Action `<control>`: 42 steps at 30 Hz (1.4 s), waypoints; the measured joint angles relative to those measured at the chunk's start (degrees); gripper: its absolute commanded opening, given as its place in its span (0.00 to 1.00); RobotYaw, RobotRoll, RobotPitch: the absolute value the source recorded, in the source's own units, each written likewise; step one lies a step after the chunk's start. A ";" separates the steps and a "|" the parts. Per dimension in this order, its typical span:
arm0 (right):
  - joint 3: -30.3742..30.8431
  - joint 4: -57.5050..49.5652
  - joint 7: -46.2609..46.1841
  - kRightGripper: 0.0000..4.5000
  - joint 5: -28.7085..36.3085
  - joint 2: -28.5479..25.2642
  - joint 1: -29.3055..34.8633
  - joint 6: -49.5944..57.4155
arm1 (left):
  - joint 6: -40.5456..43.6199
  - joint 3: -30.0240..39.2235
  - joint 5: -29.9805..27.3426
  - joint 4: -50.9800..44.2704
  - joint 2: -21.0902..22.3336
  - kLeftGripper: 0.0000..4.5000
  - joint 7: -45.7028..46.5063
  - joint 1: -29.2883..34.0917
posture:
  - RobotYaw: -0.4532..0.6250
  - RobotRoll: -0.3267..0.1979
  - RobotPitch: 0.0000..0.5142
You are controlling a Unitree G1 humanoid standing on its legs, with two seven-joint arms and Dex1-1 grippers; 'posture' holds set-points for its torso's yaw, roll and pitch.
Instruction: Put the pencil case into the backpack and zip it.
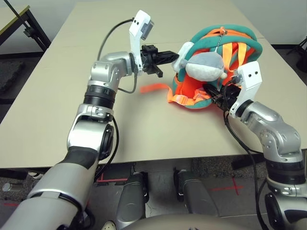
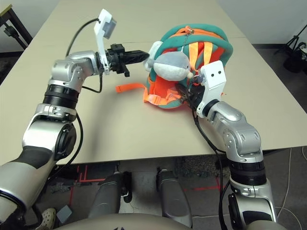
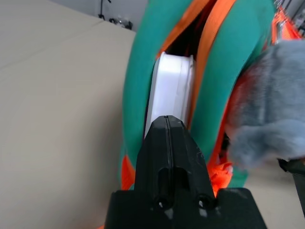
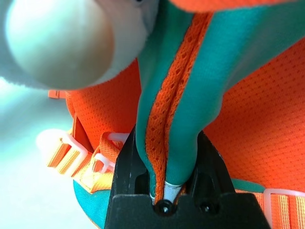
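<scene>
Left gripper (image 3: 166,125): fingers pressed together, tip against the pencil case (image 3: 169,90) lodged in the backpack (image 1: 240,40); right gripper (image 4: 167,157): fingers clamped on the backpack's teal trim, forearm angled inward.

Even bright overhead light, soft shadows under the arms, wrist views blurred close up, whale toy (image 4: 57,43) washed out

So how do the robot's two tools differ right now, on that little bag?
The left tool has its fingers shut together, their tips against the white pencil case in the backpack's opening. The right tool is clamped on the bag's teal and orange edge. Both are black, but only the right one touches the backpack.
</scene>
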 measured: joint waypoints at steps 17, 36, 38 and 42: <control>0.08 -0.25 -0.22 0.16 -0.42 0.30 0.87 -0.38 | -1.49 2.09 -0.72 -3.13 3.02 0.09 -0.19 0.94 | 0.25 0.62 0.26; 0.25 1.29 0.90 0.16 -1.26 0.17 0.22 -1.60 | 23.08 0.69 -13.97 -42.70 14.93 1.00 -2.90 9.26 | 0.27 0.62 0.27; 0.25 1.35 0.90 0.16 -1.31 0.18 0.22 -1.63 | 23.10 -0.81 -13.99 -43.23 13.92 1.00 -2.80 9.27 | 0.27 0.62 0.27; 0.28 1.45 0.89 0.16 -1.49 0.31 0.15 -1.70 | 20.03 -5.54 -12.12 -41.67 11.28 1.00 -2.63 9.26 | 0.26 0.62 0.26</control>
